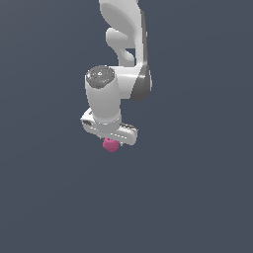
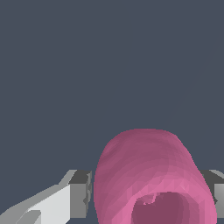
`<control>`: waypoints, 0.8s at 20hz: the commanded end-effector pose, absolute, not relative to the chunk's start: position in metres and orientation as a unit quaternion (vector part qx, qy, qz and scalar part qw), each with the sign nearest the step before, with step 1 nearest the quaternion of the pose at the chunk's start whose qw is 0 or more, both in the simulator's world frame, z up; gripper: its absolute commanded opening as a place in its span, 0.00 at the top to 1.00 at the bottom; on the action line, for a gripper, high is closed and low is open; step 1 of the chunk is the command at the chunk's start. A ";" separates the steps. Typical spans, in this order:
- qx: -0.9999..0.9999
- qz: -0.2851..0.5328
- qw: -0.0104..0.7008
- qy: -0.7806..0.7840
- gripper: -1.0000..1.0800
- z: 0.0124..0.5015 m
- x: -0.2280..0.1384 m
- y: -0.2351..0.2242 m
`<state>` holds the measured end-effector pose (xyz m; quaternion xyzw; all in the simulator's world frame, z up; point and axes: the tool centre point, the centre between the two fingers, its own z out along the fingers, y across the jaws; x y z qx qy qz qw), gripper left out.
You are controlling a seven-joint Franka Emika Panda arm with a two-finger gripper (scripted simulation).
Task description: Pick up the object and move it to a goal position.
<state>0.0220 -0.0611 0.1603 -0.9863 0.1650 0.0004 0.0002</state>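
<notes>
Closest to your wrist camera, the object (image 2: 153, 175) fills the gap between both fingers (image 2: 81, 194), dimpled face toward the lens; the gripper (image 1: 111, 143) is still open around it. In the exterior view, it sits under the hand. Grasp not done yet; closing the fingers and transfer remain, no goal marker visible.

Nothing stands around the end effector (image 1: 111, 141); only the pink berry-like lump (image 1: 110, 145) fills the gap between its fingers (image 2: 81, 192).
</notes>
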 end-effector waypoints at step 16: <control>-0.986 0.000 0.000 0.165 1.00 0.332 -0.012 -0.034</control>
